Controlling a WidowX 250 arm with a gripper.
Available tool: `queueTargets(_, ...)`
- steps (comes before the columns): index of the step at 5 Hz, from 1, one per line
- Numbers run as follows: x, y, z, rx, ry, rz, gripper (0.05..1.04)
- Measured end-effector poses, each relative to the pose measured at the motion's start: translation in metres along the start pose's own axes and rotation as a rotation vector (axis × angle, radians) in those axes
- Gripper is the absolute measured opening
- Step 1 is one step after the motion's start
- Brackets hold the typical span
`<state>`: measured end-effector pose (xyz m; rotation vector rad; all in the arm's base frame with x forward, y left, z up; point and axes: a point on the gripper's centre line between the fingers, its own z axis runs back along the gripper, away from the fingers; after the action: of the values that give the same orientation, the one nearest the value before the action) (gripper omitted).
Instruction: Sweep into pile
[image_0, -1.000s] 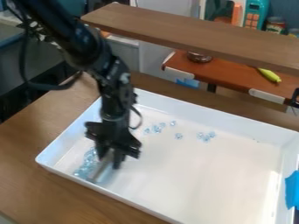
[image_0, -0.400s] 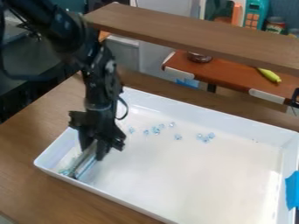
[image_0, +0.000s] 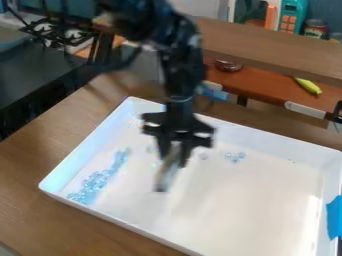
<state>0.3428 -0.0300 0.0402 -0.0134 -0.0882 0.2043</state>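
Note:
The gripper hangs over the left-centre part of the white tray, shut on a flat greyish sweeping tool that is tilted and blurred. Left of the tool, a long pile of clear bluish pieces lies along the tray's left side. Several more pieces sit to the right of the gripper, near the back of the tray. A few faint ones lie close around the fingers, partly hidden by them.
A brown wooden shelf spans the back, above a red-brown counter with a yellow banana and a dark bowl. Blue tape is stuck on the tray's right wall. A stove stands at the upper left.
From the tray's left side, the gripper has moved right and somewhat up with the tool. The pile along the left wall is now uncovered.

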Motion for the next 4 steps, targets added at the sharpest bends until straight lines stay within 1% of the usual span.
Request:
queueTargets(1, 0.012, -0.047, -0.013, 0.005, 0.044, 0.052, 0.378)
queueTargets(2, 0.02, -0.09, -0.027, 0.022, 0.071, 0.055, 0.378)
queueTargets(3, 0.032, -0.103, -0.037, 0.037, 0.085, 0.08, 0.378)
queueTargets(4, 0.04, -0.113, -0.04, 0.035, 0.089, 0.089, 0.378)
